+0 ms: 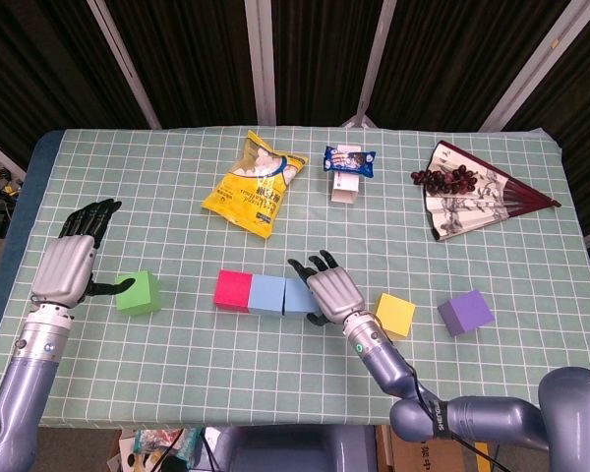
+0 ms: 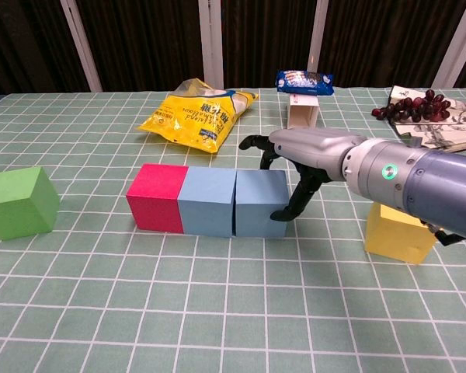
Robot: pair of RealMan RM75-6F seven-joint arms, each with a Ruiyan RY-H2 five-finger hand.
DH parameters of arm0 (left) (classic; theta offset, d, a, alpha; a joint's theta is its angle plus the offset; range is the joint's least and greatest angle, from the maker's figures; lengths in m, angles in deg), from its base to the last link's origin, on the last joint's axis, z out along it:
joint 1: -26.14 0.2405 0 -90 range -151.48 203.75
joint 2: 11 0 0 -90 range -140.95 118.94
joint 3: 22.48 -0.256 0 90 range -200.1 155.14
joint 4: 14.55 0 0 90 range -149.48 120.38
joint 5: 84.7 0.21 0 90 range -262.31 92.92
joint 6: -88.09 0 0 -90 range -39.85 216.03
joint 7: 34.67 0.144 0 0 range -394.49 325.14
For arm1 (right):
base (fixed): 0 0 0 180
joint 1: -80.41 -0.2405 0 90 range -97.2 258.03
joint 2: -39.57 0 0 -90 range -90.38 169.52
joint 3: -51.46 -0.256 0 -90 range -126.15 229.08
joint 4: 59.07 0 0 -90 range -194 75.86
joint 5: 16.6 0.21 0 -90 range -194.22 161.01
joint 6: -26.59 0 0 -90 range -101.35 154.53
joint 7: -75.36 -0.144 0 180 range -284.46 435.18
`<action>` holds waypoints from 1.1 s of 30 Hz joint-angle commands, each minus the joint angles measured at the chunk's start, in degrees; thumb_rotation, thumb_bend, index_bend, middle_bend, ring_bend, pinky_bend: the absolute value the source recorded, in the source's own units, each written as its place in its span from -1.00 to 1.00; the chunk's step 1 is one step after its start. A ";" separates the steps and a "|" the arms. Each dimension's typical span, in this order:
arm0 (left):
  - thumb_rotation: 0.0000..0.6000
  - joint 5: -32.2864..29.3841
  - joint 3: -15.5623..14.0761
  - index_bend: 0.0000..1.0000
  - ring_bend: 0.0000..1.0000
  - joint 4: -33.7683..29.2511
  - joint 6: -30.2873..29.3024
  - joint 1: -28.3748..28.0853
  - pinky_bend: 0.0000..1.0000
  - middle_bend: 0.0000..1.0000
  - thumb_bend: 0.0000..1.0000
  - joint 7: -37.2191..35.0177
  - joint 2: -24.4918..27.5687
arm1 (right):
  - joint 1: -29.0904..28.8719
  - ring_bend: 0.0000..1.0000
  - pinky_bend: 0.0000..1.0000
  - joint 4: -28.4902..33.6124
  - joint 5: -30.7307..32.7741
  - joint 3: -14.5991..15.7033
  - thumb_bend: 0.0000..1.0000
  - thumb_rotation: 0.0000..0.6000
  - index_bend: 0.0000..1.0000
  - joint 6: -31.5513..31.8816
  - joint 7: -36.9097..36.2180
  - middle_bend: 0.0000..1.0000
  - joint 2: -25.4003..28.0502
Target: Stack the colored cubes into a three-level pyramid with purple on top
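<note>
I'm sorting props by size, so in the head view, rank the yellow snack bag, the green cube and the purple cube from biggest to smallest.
1. Yellow snack bag, clearly largest.
2. Green cube and purple cube look alike in size; no ranking between them.

Both views evenly & brightly lit from overhead; only short soft shadows are cast under the cubes; no glare is seen on the tablecloth [image 1: 275, 364]; focus is sharp throughout; backdrop is left v. dark; slight wide-angle stretch at head-view edges.
</note>
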 commanded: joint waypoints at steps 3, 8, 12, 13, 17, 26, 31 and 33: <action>1.00 -0.14 0.01 -1.00 -1.00 0.08 0.11 -0.04 -0.93 -0.95 -0.82 0.02 -0.01 | -0.30 -0.75 -1.00 -0.50 -0.50 0.27 -0.47 1.00 -1.00 -0.77 -0.47 -0.30 0.18; 1.00 -0.19 0.05 -1.00 -1.00 0.12 0.09 -0.04 -0.93 -0.94 -0.82 0.01 -0.03 | -0.49 -0.75 -1.00 -0.75 -1.19 0.53 -0.47 1.00 -1.00 -0.98 -0.74 -0.30 0.30; 1.00 -0.23 0.05 -1.00 -1.00 0.15 0.15 -0.06 -0.93 -0.94 -0.82 0.01 -0.05 | -0.56 -0.75 -1.00 -0.77 -1.45 0.62 -0.47 1.00 -1.00 -1.07 -1.03 -0.30 0.29; 1.00 -0.24 0.06 -1.00 -1.00 0.16 0.16 -0.06 -0.93 -0.94 -0.82 0.01 -0.04 | -0.58 -0.75 -1.00 -0.78 -1.51 0.66 -0.47 1.00 -1.00 -1.10 -1.06 -0.30 0.31; 1.00 -0.24 0.10 -1.00 -1.00 0.11 0.15 -0.06 -0.93 -0.94 -0.82 -0.02 0.00 | -0.63 -0.76 -1.00 -0.78 -1.60 0.77 -0.47 1.00 -1.00 -1.06 -1.13 -0.30 0.35; 1.00 -0.28 0.03 -1.00 -1.00 -0.14 0.21 -0.05 -0.93 -0.95 -0.82 0.17 0.16 | -0.99 -0.96 -1.00 0.46 0.67 1.48 -0.47 1.00 -1.00 -0.81 1.26 -0.60 1.20; 1.00 -0.30 0.00 -1.00 -1.00 -0.29 0.25 -0.05 -0.93 -0.95 -0.82 0.22 0.27 | -0.99 -1.00 -1.00 1.78 1.93 1.59 -0.47 1.00 -1.00 0.42 2.50 -0.77 1.31; 1.00 -0.31 -0.02 -1.00 -1.00 -0.35 0.31 -0.06 -0.93 -0.95 -0.82 0.22 0.31 | -0.94 -1.00 -1.00 2.36 1.99 1.62 -0.47 1.00 -1.00 1.01 2.83 -0.86 1.35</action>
